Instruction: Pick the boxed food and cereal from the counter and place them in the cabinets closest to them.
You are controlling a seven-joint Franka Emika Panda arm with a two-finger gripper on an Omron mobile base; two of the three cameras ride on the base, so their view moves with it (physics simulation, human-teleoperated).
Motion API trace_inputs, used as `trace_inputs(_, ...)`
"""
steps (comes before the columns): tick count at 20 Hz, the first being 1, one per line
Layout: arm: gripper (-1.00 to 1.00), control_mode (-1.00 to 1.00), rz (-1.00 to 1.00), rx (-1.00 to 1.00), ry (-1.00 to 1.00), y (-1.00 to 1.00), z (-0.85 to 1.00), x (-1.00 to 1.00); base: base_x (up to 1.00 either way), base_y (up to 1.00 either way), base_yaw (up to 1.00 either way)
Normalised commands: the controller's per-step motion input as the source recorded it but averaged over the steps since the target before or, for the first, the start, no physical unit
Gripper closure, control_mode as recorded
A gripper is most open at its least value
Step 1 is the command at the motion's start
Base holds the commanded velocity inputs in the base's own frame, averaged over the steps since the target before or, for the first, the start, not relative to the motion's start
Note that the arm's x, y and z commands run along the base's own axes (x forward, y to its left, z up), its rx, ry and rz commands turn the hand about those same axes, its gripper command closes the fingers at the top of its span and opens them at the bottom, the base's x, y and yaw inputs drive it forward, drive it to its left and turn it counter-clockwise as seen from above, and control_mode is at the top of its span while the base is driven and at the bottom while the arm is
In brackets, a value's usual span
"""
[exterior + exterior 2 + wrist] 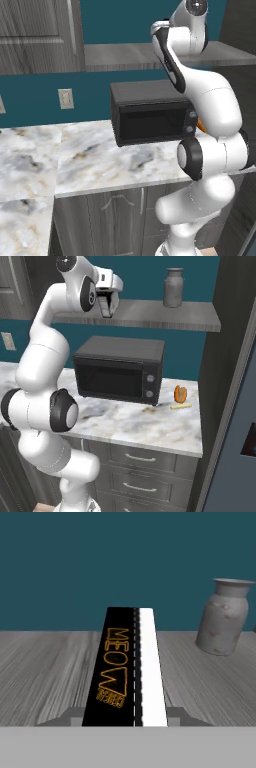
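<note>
A: What sits on the counter (150, 428)?

B: A black microwave (120, 370) stands toward the back edge, door facing out. Just beside its right end, near the counter's right edge, a small orange item (180, 393) stands upright, with a pale yellow stick (180, 405) lying in front of it.

A: And above that?

B: A grey wooden shelf (150, 315) runs along the teal wall (150, 276), carrying a grey jar (173, 288) near its right end. The gripper (107, 301) hangs at the shelf's left part, at its front edge; its fingers grasp a black-and-white cereal box.

A: Below the counter?

B: Grey drawers (145, 471) with silver handles
</note>
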Motion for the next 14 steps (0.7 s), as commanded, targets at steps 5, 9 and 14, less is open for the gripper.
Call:
trace_inputs(5, 1.00, -1.00, 0.00, 0.00, 0.00, 0.00, -0.01, 0.28, 0.00, 0.00, 0.00)
trace_inputs(9, 1.00, -1.00, 0.00, 0.00, 0.00, 0.00, 0.00, 0.28, 0.00, 0.00, 0.00)
trace_inputs(14, 1.00, -1.00, 0.00, 0.00, 0.00, 0.00, 0.00, 0.26, 0.00, 0.00, 0.00)
